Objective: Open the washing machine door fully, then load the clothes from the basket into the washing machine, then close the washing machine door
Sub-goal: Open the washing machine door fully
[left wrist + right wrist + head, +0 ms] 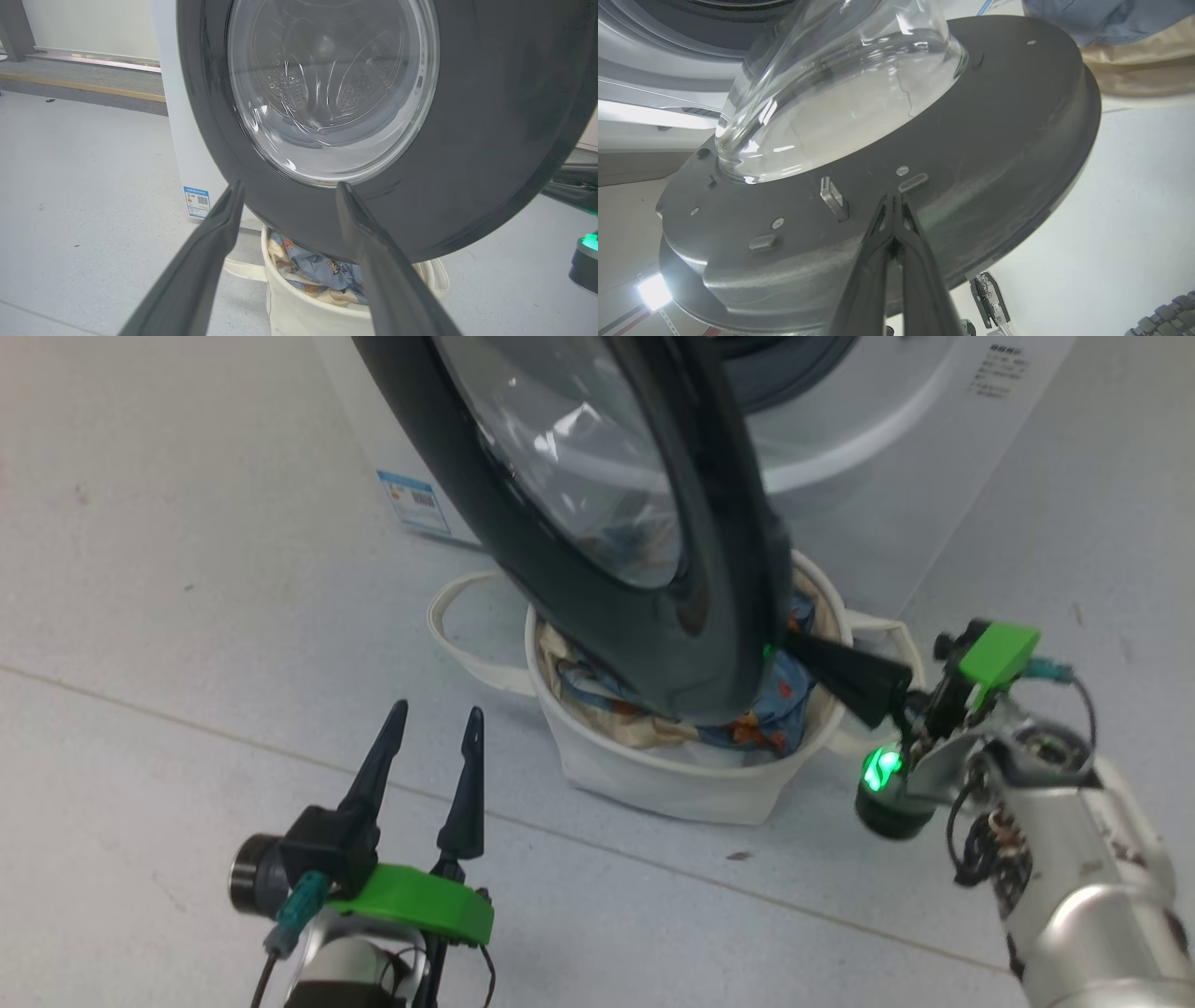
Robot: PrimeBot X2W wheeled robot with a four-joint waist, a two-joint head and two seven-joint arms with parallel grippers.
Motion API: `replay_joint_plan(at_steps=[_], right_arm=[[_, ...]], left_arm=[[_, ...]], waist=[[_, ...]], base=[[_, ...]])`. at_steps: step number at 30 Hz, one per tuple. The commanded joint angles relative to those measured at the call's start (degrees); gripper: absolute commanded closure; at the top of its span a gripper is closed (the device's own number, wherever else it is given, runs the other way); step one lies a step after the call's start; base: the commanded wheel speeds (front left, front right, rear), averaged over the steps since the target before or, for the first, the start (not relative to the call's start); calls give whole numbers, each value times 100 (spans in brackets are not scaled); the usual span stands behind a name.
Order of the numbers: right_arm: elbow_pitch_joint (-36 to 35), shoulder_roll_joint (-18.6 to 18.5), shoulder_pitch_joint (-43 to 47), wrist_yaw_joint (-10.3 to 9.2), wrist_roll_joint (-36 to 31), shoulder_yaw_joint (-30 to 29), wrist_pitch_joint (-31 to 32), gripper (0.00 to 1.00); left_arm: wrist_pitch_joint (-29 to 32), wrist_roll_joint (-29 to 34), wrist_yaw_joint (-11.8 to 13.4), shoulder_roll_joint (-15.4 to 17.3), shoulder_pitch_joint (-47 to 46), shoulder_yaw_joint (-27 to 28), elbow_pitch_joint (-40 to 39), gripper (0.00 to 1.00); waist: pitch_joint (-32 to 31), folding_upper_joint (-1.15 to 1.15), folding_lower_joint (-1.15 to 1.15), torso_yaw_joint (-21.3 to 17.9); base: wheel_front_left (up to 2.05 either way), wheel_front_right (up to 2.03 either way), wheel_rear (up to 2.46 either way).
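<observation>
**Operator:** Which step is in hand, and where is the workpiece?

**Technician:** Door opening. The large round washing machine door with a glossy black ring and a bulging clear glass centre stands partly swung out from the big white front-loading washing machine. It hangs directly above the small round cream canvas basket.

**Operator:** What is the end effector status?

**Technician:** The right gripper has its two dark fingers pressed together and holds nothing. The tips bear on the door's grey inner face, just beside the small clear latch hook. The left gripper is spread wide and empty, low over the pale grey floor, to the left of the basket and apart from it.

**Operator:** What is the correct procedure?

**Technician:** Push outward along the door's arc. Keep the tips on the flat panel so that they neither catch the hook nor slip toward the centre. Apply steady pressure until the door reaches its stop. Keep the forearm off the basket.

**Operator:** What cannot be confirmed?

**Technician:** The door's upper part and the drum opening are cut off at the top of the head view, so the remaining travel cannot be judged. The lower rim covers much of the blue cartoon-printed and cream-beige clothes. Whether the rim touches them cannot be told.
</observation>
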Motion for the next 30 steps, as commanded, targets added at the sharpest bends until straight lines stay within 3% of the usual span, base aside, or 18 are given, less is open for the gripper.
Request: replay_joint_plan(at_steps=[1, 12, 23, 30], right_arm=[[-206, 154, 110, 2, 144, 195, -11, 100], [-992, 178, 854, 2, 1781, 1526, -1230, 100], [-1046, 179, 933, 2, 2464, 2871, -1851, 100], [-922, 179, 869, 2, 2411, 3147, -2163, 100]], left_arm=[[-68, 91, -44, 86, 36, 237, -232, 0], [-68, 144, -160, 86, 338, 366, -222, 0], [-68, 105, -176, 86, 410, 378, -241, 0], [-68, 142, -183, 86, 421, 417, -237, 0]], waist=[[-195, 0, 0, -28], [-529, 0, 0, 49], [-587, 0, 0, 175], [-648, 0, 0, 172]], base=[[0, 0, 0], [0, 0, 0], [0, 0, 0], [0, 0, 0]])
